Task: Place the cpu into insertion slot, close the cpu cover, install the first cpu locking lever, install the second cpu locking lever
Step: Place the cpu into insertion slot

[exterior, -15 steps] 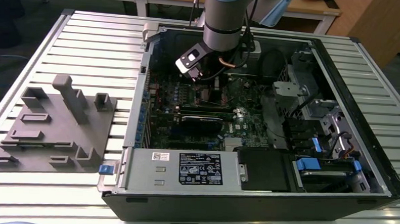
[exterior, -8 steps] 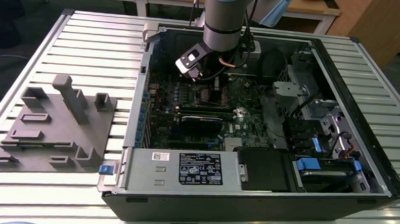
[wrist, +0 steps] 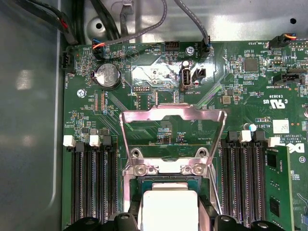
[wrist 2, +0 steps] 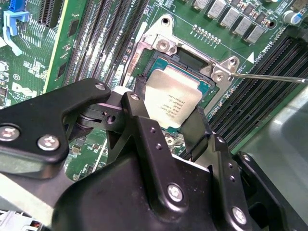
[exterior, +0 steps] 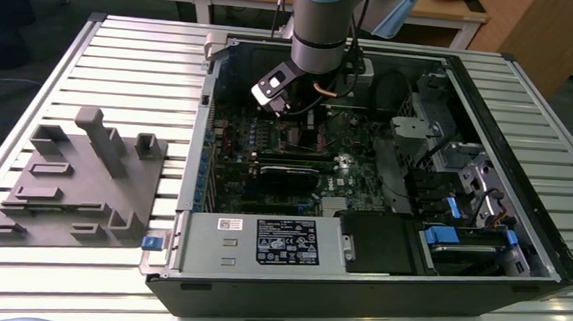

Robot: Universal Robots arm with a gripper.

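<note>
The cpu (wrist 2: 172, 96), a square chip with a silver-grey top, sits between my two black fingers (wrist 2: 138, 98) directly at the insertion slot (wrist 2: 185, 60). My gripper (wrist 2: 168, 109) is shut on the cpu's opposite edges. I cannot tell whether the chip is fully seated. In the first wrist view the cpu (wrist: 169, 208) lies just beyond the gripper (wrist: 171, 220), and the cpu cover (wrist: 173, 118) stands tilted up and open behind the slot (wrist: 166, 185). A thin locking lever (wrist 2: 269, 78) sticks out sideways, unlatched. In the exterior view the gripper (exterior: 305, 123) reaches down into the open computer case.
Rows of black memory slots (wrist: 89, 187) flank the socket on both sides. Cables (wrist: 192, 21) run along the case wall. The power supply (exterior: 263, 239) and drive bays (exterior: 458, 204) fill the case's near and right parts. A grey fixture (exterior: 73, 184) lies on the slatted table.
</note>
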